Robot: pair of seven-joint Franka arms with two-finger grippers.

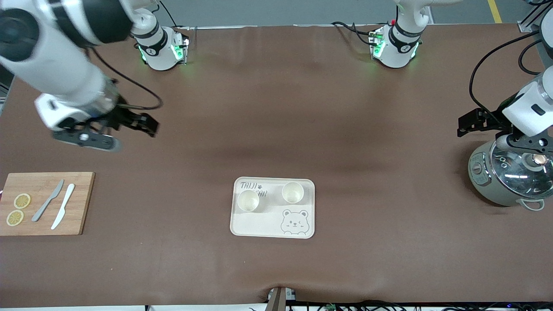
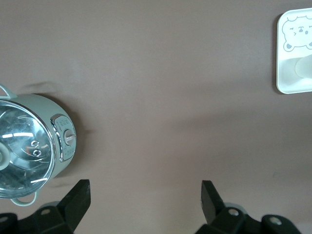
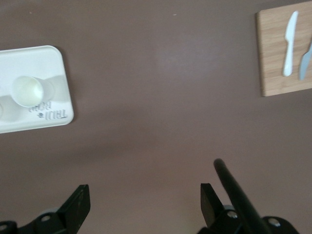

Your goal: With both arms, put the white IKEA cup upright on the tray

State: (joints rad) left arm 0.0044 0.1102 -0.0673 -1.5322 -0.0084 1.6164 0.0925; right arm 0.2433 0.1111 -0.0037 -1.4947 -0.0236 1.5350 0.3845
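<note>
We logged two white cups standing upright, mouths up, on the tray (image 1: 273,226): one cup (image 1: 292,192) over the plain stretch beside the lettering, the second cup (image 1: 248,201) at about 8 o'clock from it, partly covering the "TAIJI BEAR" print, with the bear face at 6 o'clock of the first cup. Judged from this, the placing looked complete. The cups appeared thin-walled, round and slightly tapered, smooth and probably glossy; we judged them light, stiff, a little slippery, and best pinched across the rim wall or around the body. The tray was flat, cream, matte, with rounded corners, on a brown table cover (image 1: 276,108). The left gripper (image 1: 468,123) hung over the table at the left arm's end, beside a grey-green cooker with a glass lid (image 1: 510,172); its jaws stood wide apart and held nothing. The right gripper (image 1: 144,123) hung over bare cover toward the right arm's end, jaws likewise spread and empty. At 7 o'clock of it lay a wooden cutting board (image 1: 82,203) carrying a grey knife (image 1: 47,201), a white knife (image 1: 63,211) and two lemon slices (image 1: 18,209).
</note>
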